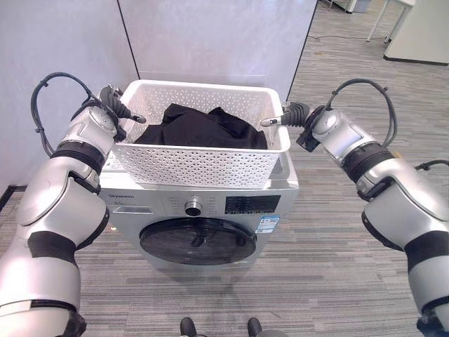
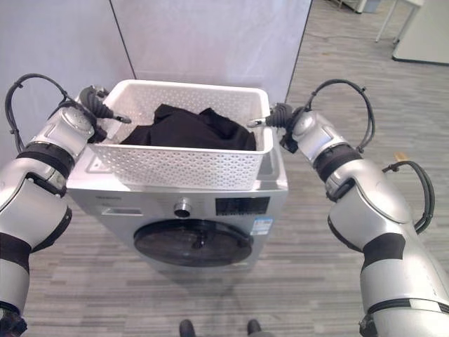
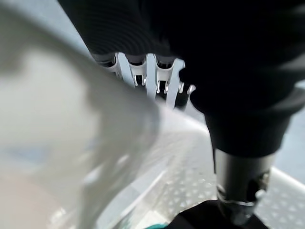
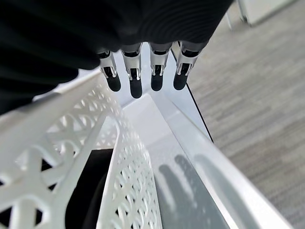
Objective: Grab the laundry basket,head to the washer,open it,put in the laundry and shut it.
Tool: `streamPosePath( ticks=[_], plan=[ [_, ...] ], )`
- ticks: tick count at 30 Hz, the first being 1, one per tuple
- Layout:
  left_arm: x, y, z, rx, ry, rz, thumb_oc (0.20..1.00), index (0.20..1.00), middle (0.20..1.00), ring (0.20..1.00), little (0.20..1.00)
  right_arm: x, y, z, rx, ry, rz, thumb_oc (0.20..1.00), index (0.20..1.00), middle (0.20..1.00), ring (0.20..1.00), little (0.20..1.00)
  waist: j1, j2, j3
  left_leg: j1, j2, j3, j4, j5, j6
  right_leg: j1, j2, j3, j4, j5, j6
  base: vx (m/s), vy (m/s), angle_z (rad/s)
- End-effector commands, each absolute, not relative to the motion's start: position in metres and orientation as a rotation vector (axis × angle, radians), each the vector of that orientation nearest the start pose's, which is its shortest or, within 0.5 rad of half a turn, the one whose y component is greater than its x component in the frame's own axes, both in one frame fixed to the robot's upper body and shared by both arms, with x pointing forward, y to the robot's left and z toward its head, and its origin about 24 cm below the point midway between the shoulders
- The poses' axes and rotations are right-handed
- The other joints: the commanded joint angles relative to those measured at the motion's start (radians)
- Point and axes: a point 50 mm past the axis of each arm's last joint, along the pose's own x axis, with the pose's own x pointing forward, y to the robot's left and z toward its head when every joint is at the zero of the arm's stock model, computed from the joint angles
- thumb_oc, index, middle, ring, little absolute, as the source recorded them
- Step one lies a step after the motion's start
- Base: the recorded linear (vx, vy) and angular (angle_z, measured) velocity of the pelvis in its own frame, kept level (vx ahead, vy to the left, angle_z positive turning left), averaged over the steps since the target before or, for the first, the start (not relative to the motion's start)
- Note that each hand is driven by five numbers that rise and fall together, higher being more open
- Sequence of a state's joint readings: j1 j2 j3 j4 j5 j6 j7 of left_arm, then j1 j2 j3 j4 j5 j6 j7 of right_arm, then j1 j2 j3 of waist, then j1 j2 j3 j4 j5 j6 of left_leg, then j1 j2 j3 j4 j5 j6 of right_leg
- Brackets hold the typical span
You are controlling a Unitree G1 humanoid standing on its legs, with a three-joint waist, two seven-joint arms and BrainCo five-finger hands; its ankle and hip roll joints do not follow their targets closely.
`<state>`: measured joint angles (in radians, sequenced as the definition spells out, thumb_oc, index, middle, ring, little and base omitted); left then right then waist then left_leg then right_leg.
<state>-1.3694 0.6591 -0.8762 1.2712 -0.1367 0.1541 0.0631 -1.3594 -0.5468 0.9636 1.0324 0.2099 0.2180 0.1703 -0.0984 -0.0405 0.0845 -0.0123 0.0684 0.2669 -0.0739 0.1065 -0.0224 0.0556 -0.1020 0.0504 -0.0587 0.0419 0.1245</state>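
Left eye view has the white laundry basket (image 1: 203, 165) sitting on top of the silver washer (image 1: 203, 210), with a pile of black laundry (image 1: 203, 128) heaped inside it, so the clothes are between the two hands and a bit lower than the rim each one is at. The washer's round door (image 1: 198, 241) is closed, well below both hands, with the control knob (image 1: 193, 208) just above it. The left hand (image 1: 116, 107) is at the basket's left rim, thumb poking over the edge toward the laundry; in the left wrist view its fingers (image 3: 143, 76) hang down in a row past the dark cover with the perforated basket wall just beyond them, but honestly I can't tell if they're actually curled round the rim or just resting against it. The right hand (image 1: 291, 116) is at the opposite rim, thumb pointing in over the edge. The right wrist view is clearer: the fingers (image 4: 136, 76) are straight and relaxed, dark tips hovering just outside the basket's lattice wall (image 4: 124, 191), not wrapped round anything, with the washer's top panel (image 4: 181, 167) right under them. A grey partition wall (image 1: 210, 35) stands behind the basket, past both hands, and striped grey carpet (image 1: 337, 253) runs off beyond the right hand.
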Motion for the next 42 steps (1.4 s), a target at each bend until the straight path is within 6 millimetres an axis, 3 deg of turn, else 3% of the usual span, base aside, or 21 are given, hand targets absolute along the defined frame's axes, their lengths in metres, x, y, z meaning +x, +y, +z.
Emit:
streamPosePath(
  ticks=[1, 4, 15, 18, 19, 22, 26, 28, 29, 30, 31, 32, 33, 34, 35, 36, 37, 39, 40, 41, 42],
  plan=[
    [0.407, 0.288, 0.277, 1.127, 0.122, 0.444, 1.000, 1.000, 1.000, 1.000, 1.000, 0.426, -0.189, 0.289, -1.233, 0.009, -0.026, 1.000, 1.000, 1.000, 1.000, 1.000, 0.032, 0.027, -0.004, 0.080, 0.003, -0.090, 0.100, -0.191, 0.008, -0.073, -0.006, -0.039, 0.028, 0.009, 0.061, -0.01, 0.004, 0.13],
    [0.405, 0.291, 0.278, 1.131, 0.115, 0.455, 1.000, 1.000, 1.000, 1.000, 1.000, 0.424, -0.191, 0.298, -1.430, -0.018, -0.077, 1.000, 1.000, 1.000, 1.000, 1.000, 0.032, 0.029, -0.015, 0.089, 0.000, -0.094, 0.087, -0.188, 0.008, -0.063, -0.008, -0.045, 0.020, 0.010, 0.060, 0.00, 0.000, 0.09],
    [0.398, 0.309, 0.269, 1.080, 0.150, 0.496, 1.000, 1.000, 1.000, 1.000, 1.000, 0.419, -0.222, 0.298, -1.555, 0.060, -0.162, 1.000, 1.000, 1.000, 1.000, 1.000, 0.032, 0.038, -0.049, 0.111, -0.007, -0.125, 0.052, -0.168, 0.004, -0.031, -0.013, -0.075, 0.009, 0.005, 0.051, -0.01, -0.001, 0.09],
    [0.390, 0.325, 0.270, 0.973, 0.102, 0.535, 1.000, 1.000, 1.000, 1.000, 1.000, 0.409, -0.262, 0.295, -1.547, 0.124, -0.251, 1.000, 1.000, 1.000, 1.000, 1.000, 0.034, 0.045, -0.057, 0.112, -0.013, -0.140, 0.013, -0.141, 0.000, -0.031, -0.019, -0.081, -0.009, 0.017, 0.050, -0.08, 0.002, 0.17],
    [0.390, 0.325, 0.270, 0.973, 0.103, 0.534, 1.000, 1.000, 1.000, 1.000, 1.000, 0.409, -0.262, 0.295, -1.548, 0.125, -0.250, 1.000, 1.000, 1.000, 1.000, 1.000, 0.034, 0.045, -0.058, 0.112, -0.013, -0.140, 0.012, -0.141, 0.000, -0.030, -0.019, -0.081, -0.009, 0.017, 0.050, -0.02, -0.007, 0.03],
    [0.380, 0.339, 0.266, 0.885, 0.029, 0.554, 1.000, 1.000, 1.000, 1.000, 1.000, 0.391, -0.296, 0.289, -1.443, 0.081, -0.318, 1.000, 1.000, 1.000, 1.000, 1.000, 0.038, 0.049, -0.061, 0.118, -0.011, -0.155, 0.011, -0.142, 0.001, -0.017, -0.021, -0.091, -0.007, 0.005, 0.047, 0.00, -0.009, 0.06],
    [0.357, 0.359, 0.247, 0.801, -0.046, 0.552, 1.000, 1.000, 1.000, 1.000, 1.000, 0.347, -0.345, 0.276, -1.524, 0.026, -0.475, 1.000, 1.000, 1.000, 1.000, 1.000, 0.050, 0.054, -0.063, 0.109, -0.014, -0.173, 0.025, -0.139, 0.006, -0.013, -0.027, -0.105, -0.001, 0.000, 0.041, 0.00, -0.015, 0.16],
    [0.337, 0.378, 0.231, 0.762, -0.038, 0.570, 1.000, 1.000, 1.000, 1.000, 1.000, 0.318, -0.371, 0.256, -1.491, 0.042, -0.545, 1.000, 1.000, 1.000, 1.000, 1.000, 0.059, 0.052, -0.071, 0.113, -0.015, -0.186, 0.029, -0.148, 0.008, -0.001, -0.027, -0.117, -0.002, -0.011, 0.041, 0.02, -0.031, 0.05],
    [0.300, 0.405, 0.205, 0.697, -0.024, 0.637, 1.000, 1.000, 1.000, 1.000, 1.000, 0.281, -0.398, 0.223, -1.380, 0.073, -0.637, 1.000, 1.000, 1.000, 1.000, 1.000, 0.065, 0.050, -0.064, 0.109, -0.017, -0.196, 0.032, -0.146, 0.010, 0.002, -0.029, -0.124, -0.002, -0.014, 0.037, -0.03, -0.047, 0.16],
    [0.286, 0.412, 0.195, 0.676, -0.025, 0.665, 1.000, 1.000, 1.000, 1.000, 1.000, 0.267, -0.409, 0.209, -1.333, 0.100, -0.671, 1.000, 1.000, 1.000, 1.000, 1.000, 0.072, 0.046, -0.064, 0.108, -0.017, -0.202, 0.034, -0.146, 0.010, 0.004, -0.029, -0.127, -0.002, -0.016, 0.036, 0.00, -0.053, 0.20],
    [0.253, 0.427, 0.168, 0.622, 0.012, 0.727, 1.000, 1.000, 1.000, 1.000, 1.000, 0.240, -0.424, 0.178, -1.223, 0.164, -0.721, 1.000, 1.000, 1.000, 1.000, 1.000, 0.082, 0.042, -0.065, 0.105, -0.017, -0.208, 0.036, -0.145, 0.010, 0.007, -0.030, -0.132, -0.006, -0.018, 0.034, 0.03, -0.025, 0.26],
    [0.249, 0.427, 0.166, 0.623, 0.020, 0.727, 1.000, 1.000, 1.000, 1.000, 1.000, 0.240, -0.423, 0.177, -1.227, 0.165, -0.715, 1.000, 1.000, 1.000, 1.000, 1.000, 0.079, 0.045, -0.070, 0.110, -0.016, -0.209, 0.033, -0.151, 0.010, 0.013, -0.029, -0.133, -0.008, -0.023, 0.035, 0.06, -0.035, 0.12],
    [0.215, 0.439, 0.130, 0.551, 0.092, 0.816, 1.000, 1.000, 1.000, 1.000, 1.000, 0.220, -0.426, 0.138, -1.085, 0.220, -0.725, 1.000, 1.000, 1.000, 1.000, 1.000, 0.085, 0.044, -0.072, 0.114, -0.015, -0.216, 0.030, -0.157, 0.010, 0.019, -0.027, -0.134, -0.014, -0.033, 0.034, 0.02, -0.030, 0.14],
    [0.202, 0.442, 0.118, 0.526, 0.118, 0.850, 1.000, 1.000, 1.000, 1.000, 1.000, 0.213, -0.425, 0.123, -1.019, 0.243, -0.724, 1.000, 1.000, 1.000, 1.000, 1.000, 0.084, 0.042, -0.070, 0.110, -0.015, -0.217, 0.032, -0.148, 0.009, 0.016, -0.027, -0.135, -0.012, -0.027, 0.030, -0.02, -0.052, 0.04],
    [0.179, 0.446, 0.091, 0.461, 0.185, 0.935, 1.000, 1.000, 1.000, 1.000, 1.000, 0.199, -0.422, 0.093, -0.929, 0.319, -0.718, 1.000, 1.000, 1.000, 1.000, 1.000, 0.086, 0.037, -0.064, 0.111, -0.014, -0.219, 0.032, -0.144, 0.007, 0.018, -0.023, -0.135, -0.010, -0.028, 0.026, -0.05, -0.044, 0.15],
    [0.158, 0.445, 0.059, 0.430, 0.301, 0.976, 1.000, 1.000, 1.000, 1.000, 1.000, 0.185, -0.415, 0.058, -0.811, 0.415, -0.681, 1.000, 1.000, 1.000, 1.000, 1.000, 0.084, 0.033, -0.066, 0.107, -0.012, -0.223, 0.028, -0.141, 0.005, 0.017, -0.022, -0.134, -0.010, -0.033, 0.022, -0.03, -0.035, 0.17],
    [0.143, 0.441, 0.036, 0.411, 0.388, 0.990, 1.000, 1.000, 1.000, 1.000, 1.000, 0.176, -0.408, 0.036, -0.738, 0.476, -0.652, 1.000, 1.000, 1.000, 1.000, 1.000, 0.084, 0.031, -0.066, 0.104, -0.012, -0.227, 0.028, -0.137, 0.004, 0.016, -0.020, -0.135, -0.008, -0.036, 0.019, -0.03, -0.025, 0.19],
    [0.099, 0.417, -0.040, 0.275, 0.716, 0.974, 1.000, 1.000, 1.000, 1.000, 1.000, 0.130, -0.393, -0.043, -0.477, 0.769, -0.651, 1.000, 1.000, 1.000, 1.000, 1.000, 0.083, 0.028, -0.065, 0.101, -0.009, -0.247, 0.017, -0.135, 0.001, 0.022, -0.017, -0.146, -0.005, -0.050, 0.013, -0.04, -0.010, 0.25],
    [0.094, 0.407, -0.055, 0.255, 0.783, 0.936, 1.000, 1.000, 1.000, 1.000, 1.000, 0.124, -0.387, -0.056, -0.461, 0.823, -0.638, 1.000, 1.000, 1.000, 1.000, 1.000, 0.086, 0.028, -0.061, 0.092, -0.010, -0.251, 0.018, -0.123, 0.001, 0.016, -0.017, -0.152, -0.002, -0.044, 0.010, -0.04, 0.007, 0.38],
    [0.060, 0.381, -0.095, 0.216, 1.026, 0.889, 1.000, 1.000, 1.000, 1.000, 1.000, 0.122, -0.374, -0.070, -0.496, 0.883, -0.554, 1.000, 1.000, 1.000, 1.000, 1.000, 0.089, 0.029, -0.061, 0.091, -0.011, -0.265, 0.012, -0.124, 0.000, 0.018, -0.016, -0.162, 0.000, -0.053, 0.007, -0.06, 0.010, 0.26],
    [0.047, 0.369, -0.109, 0.183, 1.112, 0.864, 1.000, 1.000, 1.000, 1.000, 1.000, 0.128, -0.367, -0.070, -0.468, 0.846, -0.540, 1.000, 1.000, 1.000, 1.000, 1.000, 0.084, 0.029, -0.061, 0.087, -0.012, -0.269, 0.012, -0.121, 0.000, 0.016, -0.017, -0.164, 0.002, -0.055, 0.006, -0.02, 0.009, 0.14]
  ],
)
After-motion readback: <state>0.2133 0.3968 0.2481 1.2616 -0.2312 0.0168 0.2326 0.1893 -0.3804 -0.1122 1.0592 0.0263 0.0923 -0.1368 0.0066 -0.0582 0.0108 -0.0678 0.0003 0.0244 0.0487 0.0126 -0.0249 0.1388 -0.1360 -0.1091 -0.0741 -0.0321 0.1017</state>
